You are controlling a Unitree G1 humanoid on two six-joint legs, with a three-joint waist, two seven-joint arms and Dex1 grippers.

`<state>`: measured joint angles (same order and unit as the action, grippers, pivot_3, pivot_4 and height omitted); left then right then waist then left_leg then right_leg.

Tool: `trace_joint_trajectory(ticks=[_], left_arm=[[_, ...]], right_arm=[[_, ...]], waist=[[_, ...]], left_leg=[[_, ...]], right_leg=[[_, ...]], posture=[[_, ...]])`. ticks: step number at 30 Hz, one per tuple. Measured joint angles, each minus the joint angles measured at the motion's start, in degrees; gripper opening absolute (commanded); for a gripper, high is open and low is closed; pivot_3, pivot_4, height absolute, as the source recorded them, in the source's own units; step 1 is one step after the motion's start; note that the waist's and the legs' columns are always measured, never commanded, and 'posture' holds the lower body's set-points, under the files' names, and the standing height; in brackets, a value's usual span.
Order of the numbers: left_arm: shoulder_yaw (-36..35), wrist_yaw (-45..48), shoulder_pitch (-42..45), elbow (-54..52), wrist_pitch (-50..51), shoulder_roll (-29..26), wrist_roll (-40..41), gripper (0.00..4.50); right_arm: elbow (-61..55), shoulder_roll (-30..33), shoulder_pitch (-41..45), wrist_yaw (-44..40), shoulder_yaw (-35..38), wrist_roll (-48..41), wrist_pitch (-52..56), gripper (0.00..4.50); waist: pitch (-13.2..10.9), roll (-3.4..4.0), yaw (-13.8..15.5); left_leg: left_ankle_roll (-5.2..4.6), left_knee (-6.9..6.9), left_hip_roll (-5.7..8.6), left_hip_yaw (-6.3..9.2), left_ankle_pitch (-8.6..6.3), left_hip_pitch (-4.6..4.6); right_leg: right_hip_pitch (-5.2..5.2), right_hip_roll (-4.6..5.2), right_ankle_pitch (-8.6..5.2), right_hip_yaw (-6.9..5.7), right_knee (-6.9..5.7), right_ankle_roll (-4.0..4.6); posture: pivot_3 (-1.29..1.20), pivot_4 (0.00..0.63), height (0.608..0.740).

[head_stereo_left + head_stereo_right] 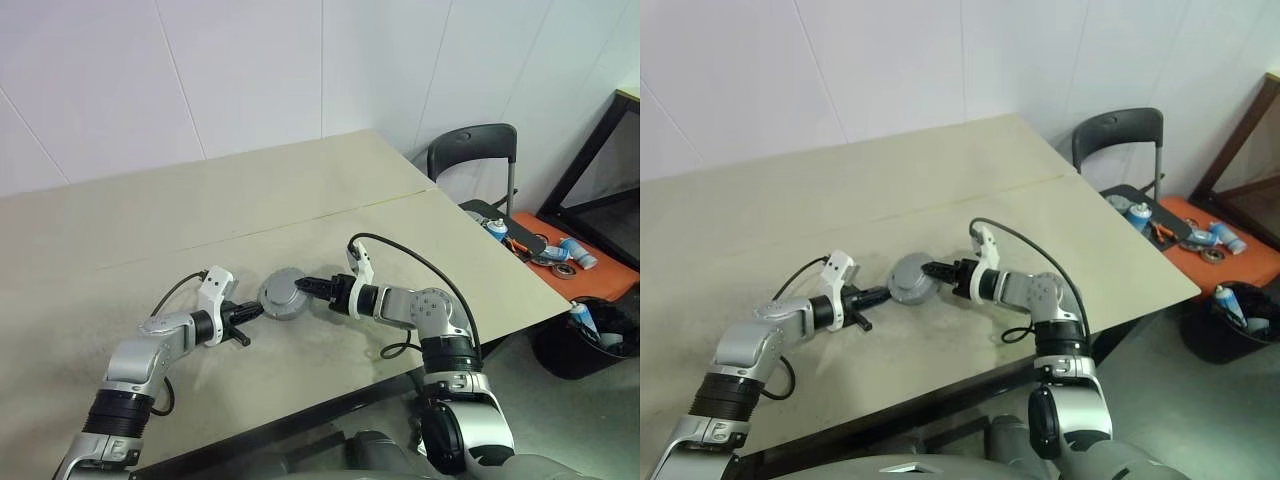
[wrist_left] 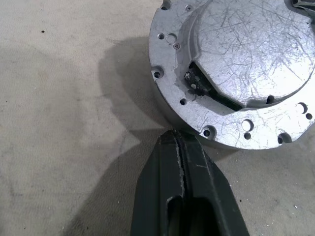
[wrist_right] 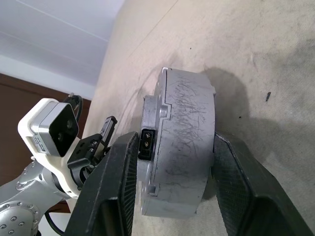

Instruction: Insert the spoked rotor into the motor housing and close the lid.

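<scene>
Right gripper (image 3: 172,172) clamps the motor housing (image 3: 182,147) on edge, steadying it for you | left gripper (image 2: 183,162), clenched empty, braces its rim at nine o'clock.

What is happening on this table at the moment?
A two-armed robot is handling a round grey motor housing on a beige table. The right gripper has its two fingers on either side of the housing, as the right wrist view shows. The left gripper is shut, with its tip right at the opposite edge.
</scene>
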<state>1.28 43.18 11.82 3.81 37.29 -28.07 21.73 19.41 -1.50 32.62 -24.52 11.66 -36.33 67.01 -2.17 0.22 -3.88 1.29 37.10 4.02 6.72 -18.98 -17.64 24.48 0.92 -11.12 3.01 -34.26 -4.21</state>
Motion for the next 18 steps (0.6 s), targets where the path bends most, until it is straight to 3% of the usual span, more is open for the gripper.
trace_joint_trajectory(ticks=[11, 14, 18], left_arm=[[-0.2, -0.2, -0.1, -0.1, 0.1, 0.1, 0.0, 0.0], [-0.2, -0.4, -0.1, -0.3, 0.2, 0.3, 0.2, 0.0], [-0.4, -0.6, -0.1, -1.0, 1.1, 0.4, 0.2, 0.0]], right_arm=[[6.9, -1.3, 3.2, 0.5, 3.6, -1.1, -2.5, 1.76], [9.1, -2.2, 3.9, 1.1, 5.9, -2.1, -2.9, 1.25], [9.6, -2.3, 3.9, 1.1, 6.8, -2.5, -2.6, 1.25]], waist=[[0.0, 0.01, -0.1], [0.0, 0.01, -0.1], [0.0, 0.01, -0.1]], left_leg=[[0.0, 0.0, 0.0, 0.0, 0.0, 0.01], [0.0, -0.02, 0.0, 0.01, 0.0, -0.04], [0.0, -0.02, 0.04, 0.0, 0.0, -0.15]], right_leg=[[0.0, -0.01, 0.01, 0.01, -0.01, 0.01], [0.04, 0.0, 0.03, 0.01, 0.01, 0.04], [0.11, 0.06, 0.13, 0.01, 0.04, 0.21]], posture=[[0.0, 0.0, 0.74], [0.0, 0.0, 0.74], [0.0, 0.0, 0.74]])
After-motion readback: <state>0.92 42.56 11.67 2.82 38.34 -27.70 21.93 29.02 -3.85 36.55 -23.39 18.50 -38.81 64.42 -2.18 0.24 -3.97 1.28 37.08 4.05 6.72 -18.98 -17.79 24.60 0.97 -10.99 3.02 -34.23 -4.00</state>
